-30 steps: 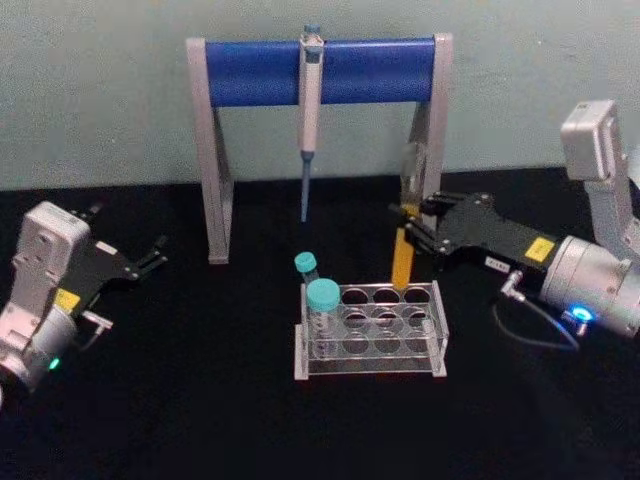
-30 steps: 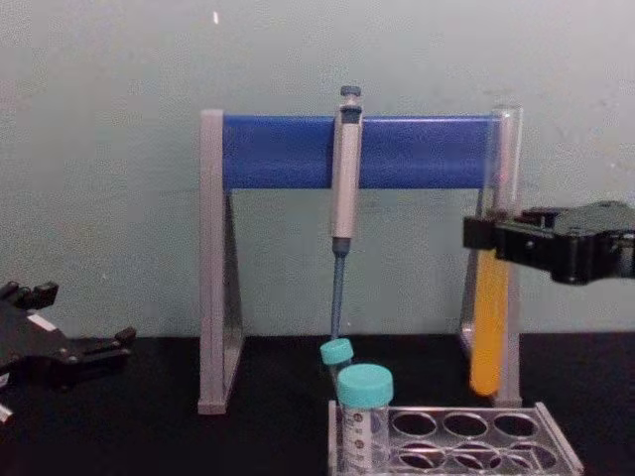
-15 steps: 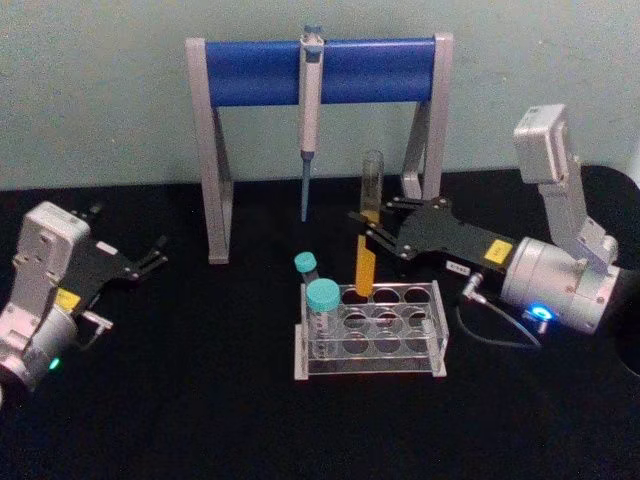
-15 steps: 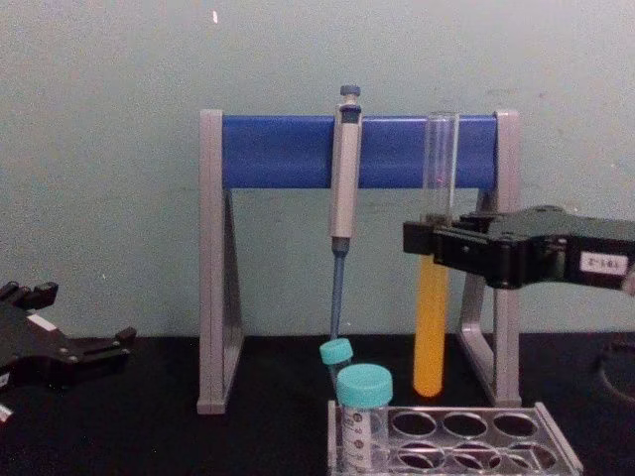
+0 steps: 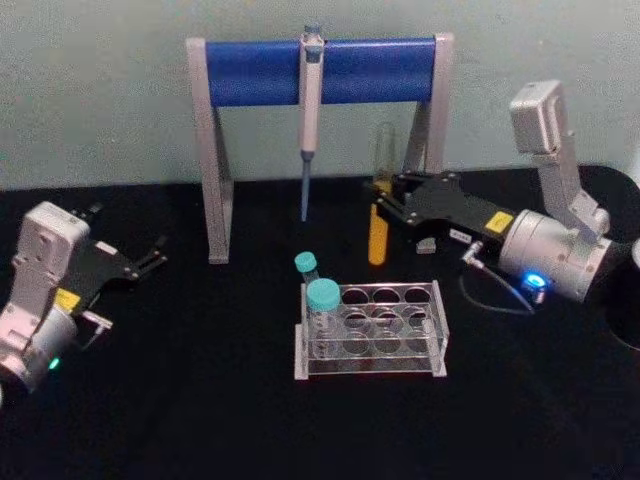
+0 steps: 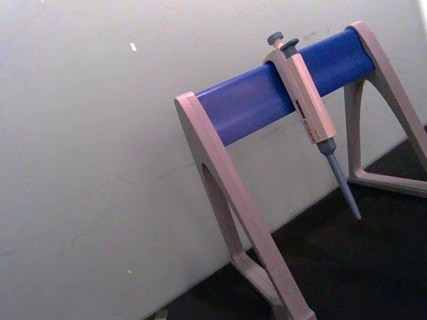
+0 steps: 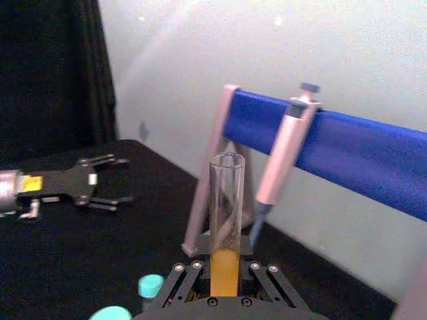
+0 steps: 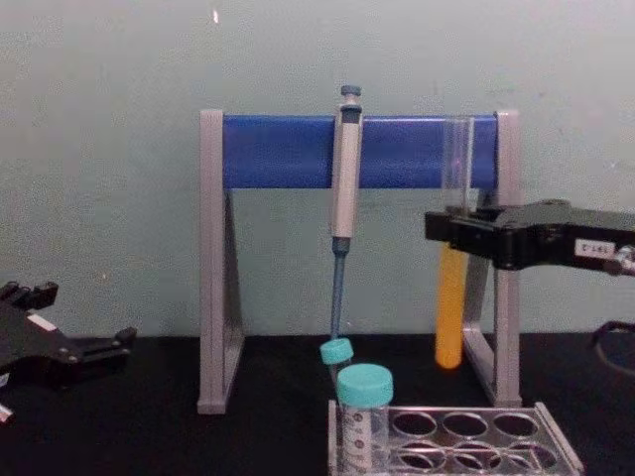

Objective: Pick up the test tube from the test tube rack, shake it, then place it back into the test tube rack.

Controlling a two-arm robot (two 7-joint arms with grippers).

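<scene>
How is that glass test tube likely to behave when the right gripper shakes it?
Probably fragile: the test tube is slim clear glass, clamped by the right gripper mid-length. It has no cap, so the orange liquid could slosh out. Smooth and round, it may slip.

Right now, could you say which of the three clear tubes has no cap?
The long orange-filled glass test tube in the right gripper; both shorter tubes wear teal caps.

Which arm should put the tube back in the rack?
The right one. The right gripper is shut on the tube, holding it upright in the air just behind the rack. The left gripper sits open far off to the left, holding nothing.
</scene>
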